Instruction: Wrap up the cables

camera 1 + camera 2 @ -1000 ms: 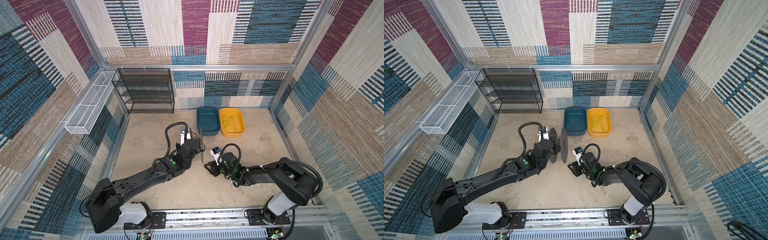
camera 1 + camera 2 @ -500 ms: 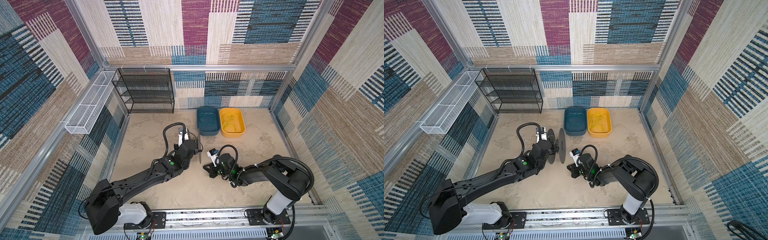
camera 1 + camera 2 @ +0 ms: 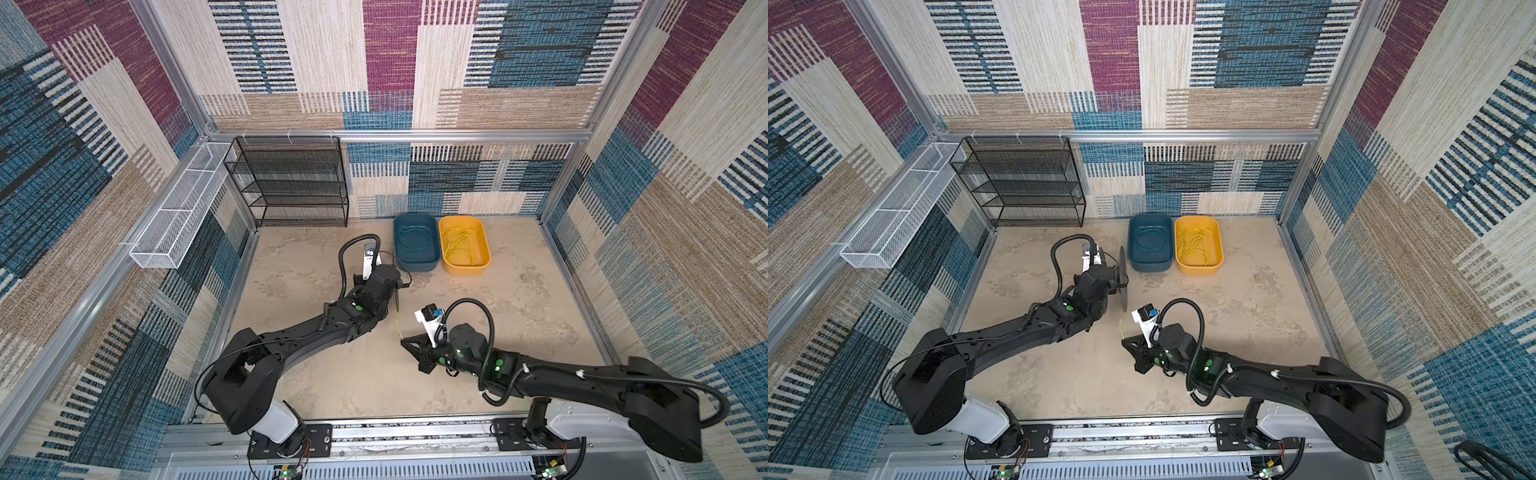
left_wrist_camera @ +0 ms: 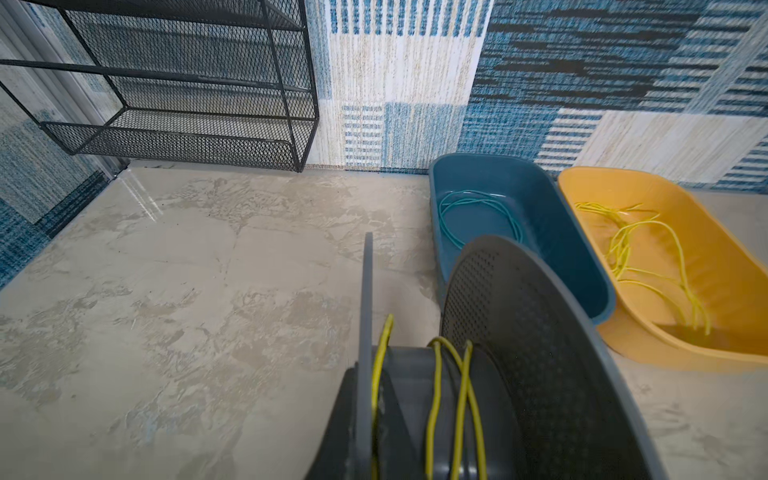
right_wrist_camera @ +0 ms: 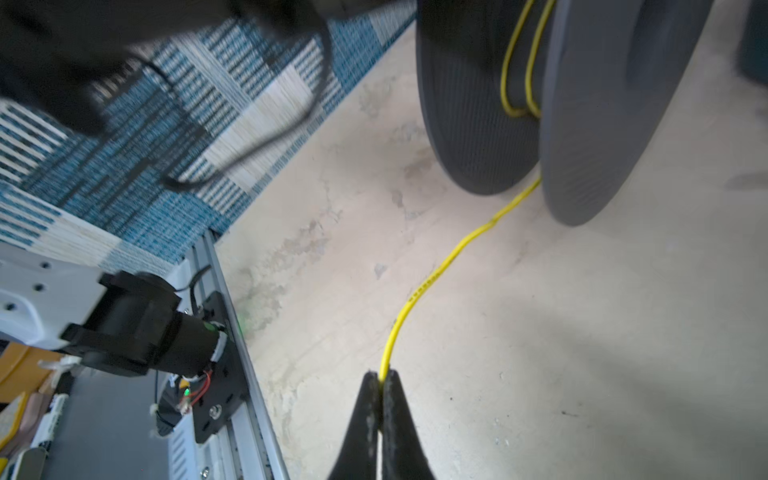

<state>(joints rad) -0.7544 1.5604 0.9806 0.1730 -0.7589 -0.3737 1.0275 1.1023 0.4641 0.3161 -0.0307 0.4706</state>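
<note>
Right wrist: thin yellow cable [image 5: 434, 275] betw. tapered jaws; perforated grey spool [image 5: 473, 124].

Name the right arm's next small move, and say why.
Probably carry the right gripper around the spool for another turn, pulling gently. It is pinched shut on the yellow cable, which curves loosely up into the spool, where only a few loops sit.
</note>
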